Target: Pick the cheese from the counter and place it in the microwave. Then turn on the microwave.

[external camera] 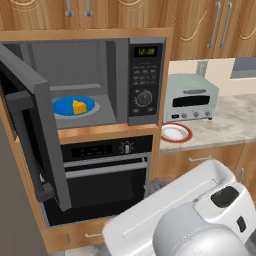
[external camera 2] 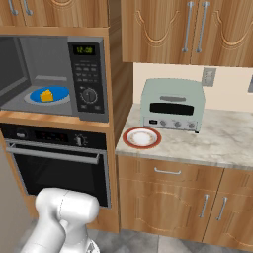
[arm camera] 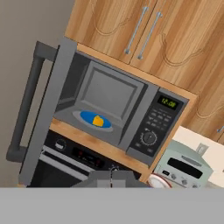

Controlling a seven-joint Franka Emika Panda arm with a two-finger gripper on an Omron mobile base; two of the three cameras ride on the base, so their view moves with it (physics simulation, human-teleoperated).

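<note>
The cheese (external camera: pixel 78 107) sits on a blue plate (external camera: pixel 65 106) inside the microwave (external camera: pixel 145 80), whose door (external camera: pixel 35 125) hangs open at the left, while the clenched, empty claw (arm camera: pixel 111 179) hovers in front, well apart.

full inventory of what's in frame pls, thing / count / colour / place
microwave: 1, black-grey, built into the wooden column, door swung open to the left
blue plate: 1, blue, inside the microwave
cheese: 1, yellow-orange wedge, on the blue plate
oven: 1, black, under the microwave, shut
toaster oven: 1, pale green, on the counter by the wall
red-rimmed plate: 1, white with red rim, on the counter in front of the toaster oven
upper cabinets: wood, metal handles, above
drawers: wood, below the counter
wall outlet: 1, grey, on the wall
arm: white, low in front
gripper: dark fingertips, shut, empty
</note>
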